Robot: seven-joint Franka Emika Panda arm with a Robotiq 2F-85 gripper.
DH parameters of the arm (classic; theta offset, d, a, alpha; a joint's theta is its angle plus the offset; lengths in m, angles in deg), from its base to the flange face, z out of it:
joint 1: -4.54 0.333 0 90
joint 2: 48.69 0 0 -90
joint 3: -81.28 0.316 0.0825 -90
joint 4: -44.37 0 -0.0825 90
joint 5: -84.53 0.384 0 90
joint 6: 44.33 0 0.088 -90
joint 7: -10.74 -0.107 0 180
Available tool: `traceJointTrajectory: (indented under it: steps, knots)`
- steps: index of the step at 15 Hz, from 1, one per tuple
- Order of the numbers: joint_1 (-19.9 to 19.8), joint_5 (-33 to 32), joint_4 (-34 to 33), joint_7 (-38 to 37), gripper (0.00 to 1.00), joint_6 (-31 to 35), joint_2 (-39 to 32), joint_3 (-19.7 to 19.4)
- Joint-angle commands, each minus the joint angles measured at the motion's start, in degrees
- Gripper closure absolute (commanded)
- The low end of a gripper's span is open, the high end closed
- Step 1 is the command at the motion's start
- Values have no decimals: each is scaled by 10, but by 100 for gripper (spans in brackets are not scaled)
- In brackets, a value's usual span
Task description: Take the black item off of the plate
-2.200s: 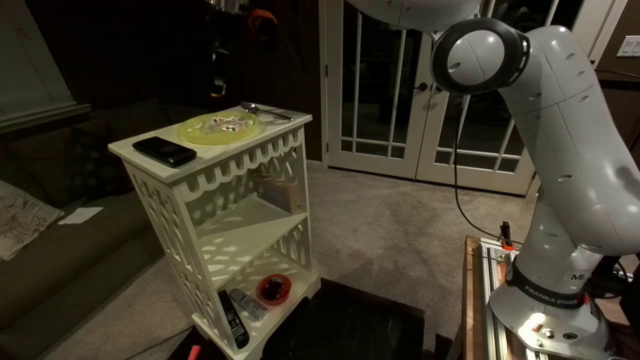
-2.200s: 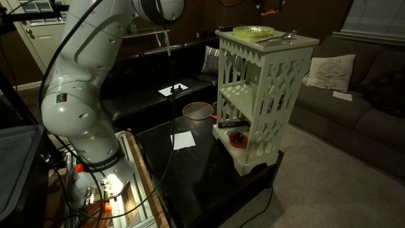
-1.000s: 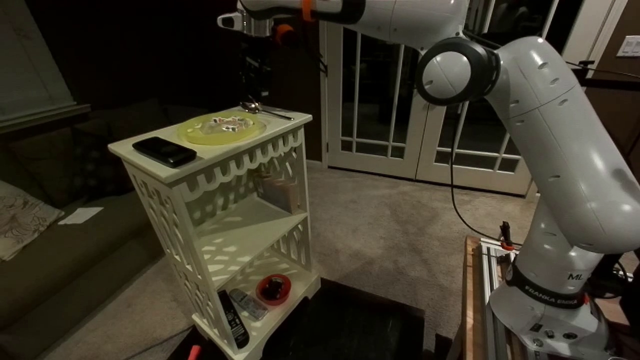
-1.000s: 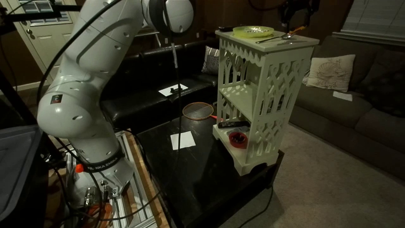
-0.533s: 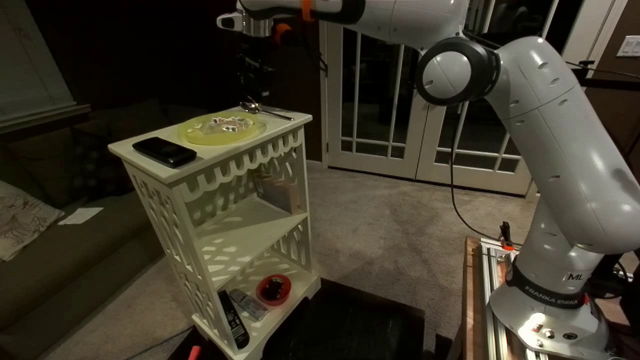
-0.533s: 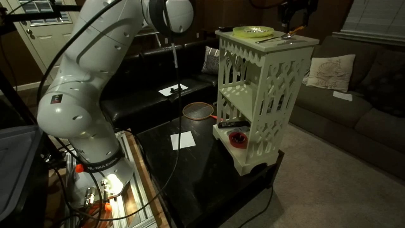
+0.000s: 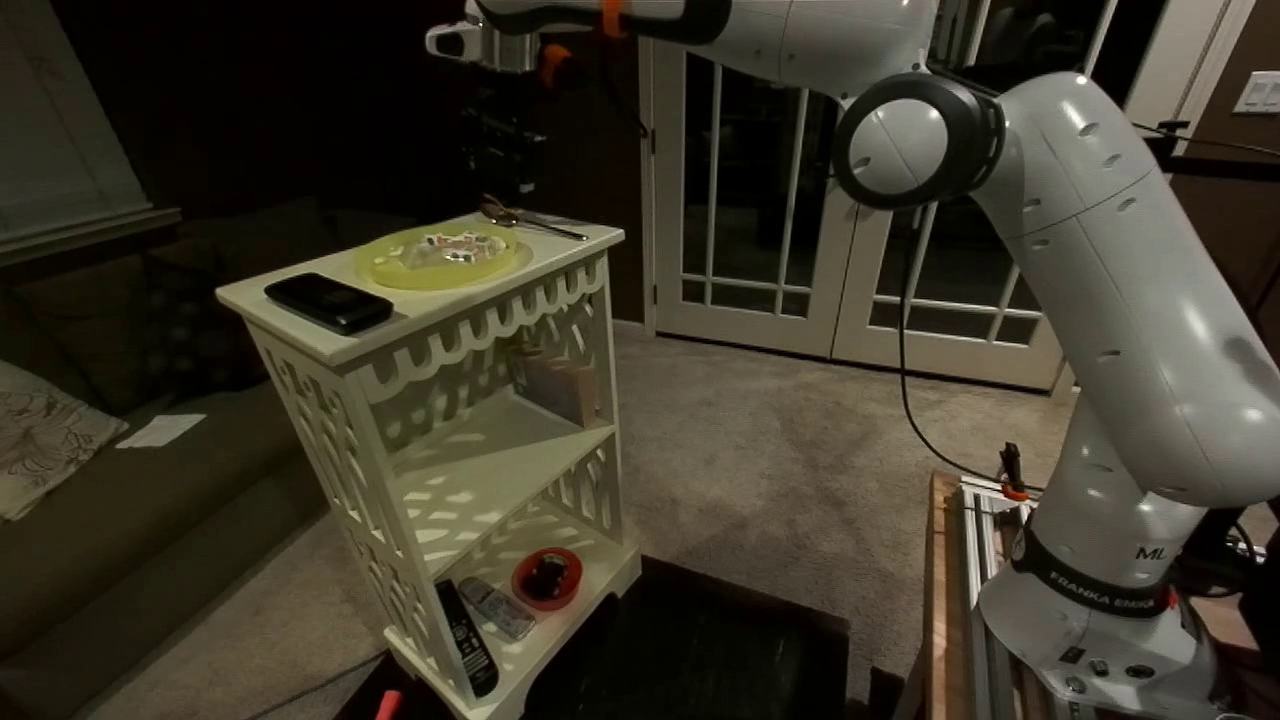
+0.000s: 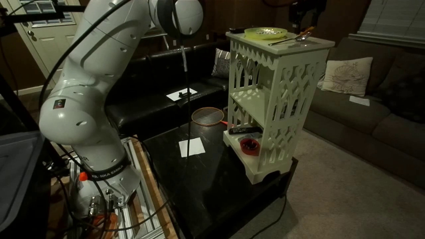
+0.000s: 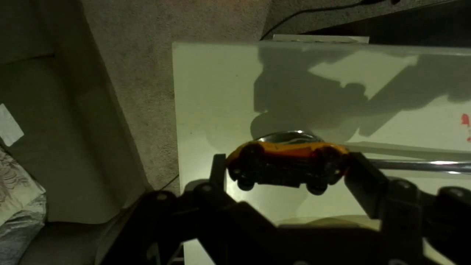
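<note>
The pale yellow plate (image 7: 385, 272) lies on the white lattice table's top (image 7: 350, 345). It holds shiny clear and white wrapped bits. The plate also shows in an exterior view (image 8: 251, 34); in the wrist view only its edge (image 9: 331, 221) shows behind the gripper. My gripper (image 9: 289, 167) is shut on a toy car (image 9: 283, 162), orange with a black underside, held by its two ends and tilted on its side. In both exterior views the gripper (image 7: 505, 180) (image 8: 304, 26) is low at the table's end, over the spoon (image 7: 550, 229). The car shows as orange (image 8: 307, 31).
The spoon (image 9: 415, 165) lies under and beside the car. A black phone (image 7: 330, 303) lies on the table top, on the plate's other side. The lower shelf holds remotes (image 7: 468, 640) and a red bowl (image 7: 530, 595). A cable (image 8: 188, 109) hangs from the arm.
Since about two seconds ago the gripper has come down with the toy car, away from the plate toward the spoon. In the last half second it has shifted only slightly.
</note>
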Motion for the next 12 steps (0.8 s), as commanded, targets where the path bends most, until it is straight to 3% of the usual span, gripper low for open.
traceJointTrajectory:
  steps: [1,11,12]
  knots:
    - [-3,11,0,31,44,-25,1,13]
    - [-9,16,-5,55,44,-22,-13,26]
    - [-8,15,-5,55,25,-21,-13,26]
